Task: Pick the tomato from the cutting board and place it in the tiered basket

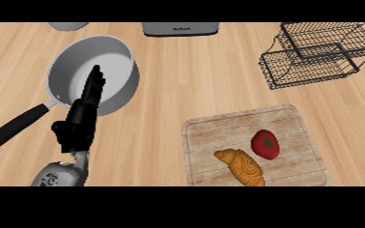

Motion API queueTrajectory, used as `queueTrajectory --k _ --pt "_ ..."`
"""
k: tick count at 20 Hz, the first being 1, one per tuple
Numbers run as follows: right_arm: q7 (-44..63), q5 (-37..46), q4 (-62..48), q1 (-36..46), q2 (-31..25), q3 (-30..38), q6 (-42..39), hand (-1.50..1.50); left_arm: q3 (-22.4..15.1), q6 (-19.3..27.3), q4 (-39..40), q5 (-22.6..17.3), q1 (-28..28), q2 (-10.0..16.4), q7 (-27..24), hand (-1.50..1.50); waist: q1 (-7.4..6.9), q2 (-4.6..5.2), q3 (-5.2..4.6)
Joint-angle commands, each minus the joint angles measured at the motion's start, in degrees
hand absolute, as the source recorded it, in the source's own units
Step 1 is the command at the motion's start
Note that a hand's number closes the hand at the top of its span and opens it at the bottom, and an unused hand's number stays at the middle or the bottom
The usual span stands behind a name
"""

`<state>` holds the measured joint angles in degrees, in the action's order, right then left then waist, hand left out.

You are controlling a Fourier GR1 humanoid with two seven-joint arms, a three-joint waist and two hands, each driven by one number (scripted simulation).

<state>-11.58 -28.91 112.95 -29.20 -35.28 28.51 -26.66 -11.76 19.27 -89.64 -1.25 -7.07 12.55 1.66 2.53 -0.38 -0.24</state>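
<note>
Tomato point(266, 143) sits on cutting board point(214, 135); left hand point(80, 120) straight-fingered, empty; lettering on appliance point(180, 28) illegible.

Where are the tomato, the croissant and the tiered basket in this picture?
tomato point(265, 148), head view, on its red skin below the green stem.
croissant point(244, 169), head view, on the middle of its crust.
tiered basket point(306, 76), head view, on the wire wall of its lower tier.

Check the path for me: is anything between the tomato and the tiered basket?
Nothing visible. Only bare counter lies between the tomato on the cutting board and the tiered basket. The croissant lies on the tomato's other side, away from the basket. The right hand is out of view.
</note>
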Motion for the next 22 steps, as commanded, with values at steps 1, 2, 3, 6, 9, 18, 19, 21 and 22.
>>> queueTrajectory --k 1,2,3,6,9,18,19,21,22 --pt "4.5 11.1 10.8 -4.4 -6.8 4.1 1.6 -1.50 -0.7 0.7 0.1 0.8 0.3 -0.7 0.6 0.00 0.23 -0.06 -0.17" --pt "5.6 13.7 12.0 -4.1 -7.8 4.5 2.0 -1.50 0.4 0.3 0.7 0.3 -1.4 -0.2 1.0 0.00 -0.25 0.19 -0.08" --pt "9.3 14.0 15.9 -5.5 -9.4 5.7 2.6 -1.50 -0.3 0.2 -0.8 0.4 0.8 -0.2 0.1 0.00 -0.54 -0.05 -0.22" --pt "19.2 16.2 23.4 -4.8 -11.9 5.1 4.7 -1.50 -0.3 0.3 1.9 0.7 -1.4 -1.6 -1.5 0.00 -1.44 0.56 -0.15" --pt "30.2 19.3 31.5 -5.2 -11.1 0.1 7.0 -1.50 -2.3 0.1 -0.9 1.5 0.2 -1.9 0.4 0.00 -2.80 0.49 0.04" --pt "54.4 17.2 35.8 9.9 -18.4 -12.6 11.7 -1.50 0.9 -3.6 2.2 -0.2 -1.1 -0.5 -2.1 0.00 -3.45 0.59 0.05" --pt "55.5 19.9 35.6 12.0 -18.5 -16.2 12.4 -1.50 -1.4 -0.2 4.7 2.6 -4.4 -4.7 -0.6 0.00 -3.18 0.65 0.10" --pt "57.1 21.2 34.3 13.9 -18.3 -20.2 11.1 -1.50 -0.4 -0.2 4.0 3.1 -6.2 -4.0 1.6 0.00 -2.93 0.53 0.16" --pt "60.8 19.5 33.6 17.2 -20.0 -21.9 12.2 -1.50 2.8 -3.8 5.1 0.1 -7.4 -1.0 1.5 0.00 -3.40 0.67 0.10"
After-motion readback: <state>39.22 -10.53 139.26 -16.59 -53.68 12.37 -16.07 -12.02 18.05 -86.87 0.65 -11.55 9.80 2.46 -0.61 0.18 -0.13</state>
